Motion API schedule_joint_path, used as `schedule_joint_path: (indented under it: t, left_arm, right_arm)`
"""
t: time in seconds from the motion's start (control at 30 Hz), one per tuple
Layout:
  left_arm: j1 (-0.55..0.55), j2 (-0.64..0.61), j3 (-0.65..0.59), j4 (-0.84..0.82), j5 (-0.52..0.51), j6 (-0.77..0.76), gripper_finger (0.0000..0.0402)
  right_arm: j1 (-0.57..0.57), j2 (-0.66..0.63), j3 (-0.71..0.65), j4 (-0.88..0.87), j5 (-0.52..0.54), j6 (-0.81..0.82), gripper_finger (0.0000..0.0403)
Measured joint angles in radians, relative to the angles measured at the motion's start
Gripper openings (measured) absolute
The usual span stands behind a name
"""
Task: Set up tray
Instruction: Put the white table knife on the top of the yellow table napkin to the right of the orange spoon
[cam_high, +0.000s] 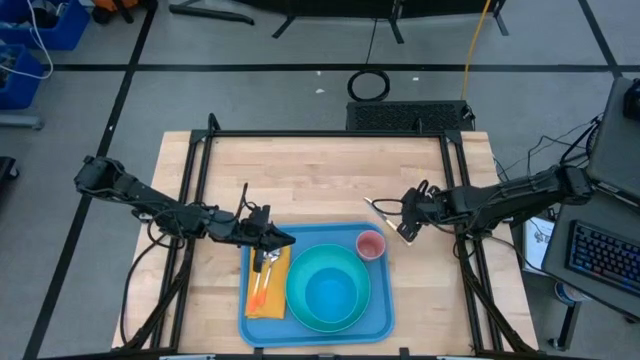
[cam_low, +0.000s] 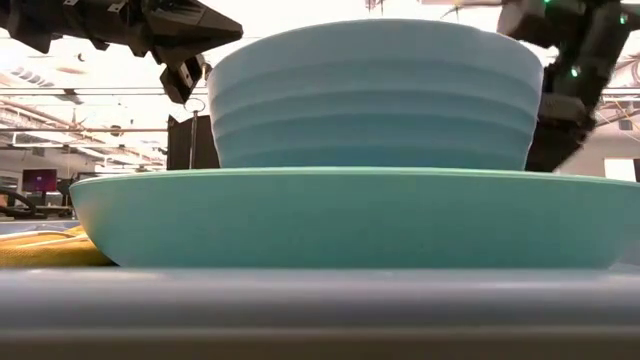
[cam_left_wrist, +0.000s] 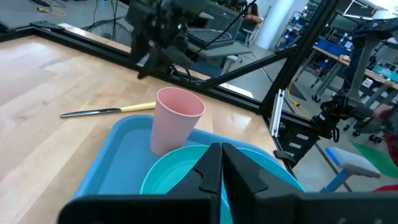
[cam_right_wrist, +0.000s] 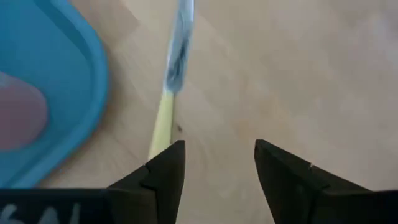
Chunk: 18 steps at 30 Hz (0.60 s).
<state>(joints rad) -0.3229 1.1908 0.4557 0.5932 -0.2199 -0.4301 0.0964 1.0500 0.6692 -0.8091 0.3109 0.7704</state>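
High view: the tray (cam_high: 378, 318) lies at lower centre on the counter (cam_high: 320, 170), holding the plate (cam_high: 300, 310) with bowl (cam_high: 330, 290), pink cup (cam_high: 371, 245) and yellow napkin (cam_high: 268, 300); the knife (cam_high: 380, 208) lies just off the tray's upper right corner.

Left wrist view: left gripper (cam_left_wrist: 221, 169) jaws together, empty, above the tray.

Right wrist view: right gripper (cam_right_wrist: 219, 163) jaws apart above the knife handle.

Advice: centre the handle between the jaws, descend, then close.
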Motion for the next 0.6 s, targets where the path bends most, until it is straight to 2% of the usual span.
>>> schedule_joint_path:
  t: [0.3,0.6]
  left_arm:
    - [0.000,0.000,0.000,0.003,0.000,0.003,0.0035]
    - [0.000,0.000,0.000,0.003,0.000,0.006,0.0035]
  right_arm:
    - [-0.017,0.000,-0.133,0.285,-0.154,-0.024,0.0192]
    - [-0.017,0.000,-0.207,0.358,-0.185,0.016,0.0202]
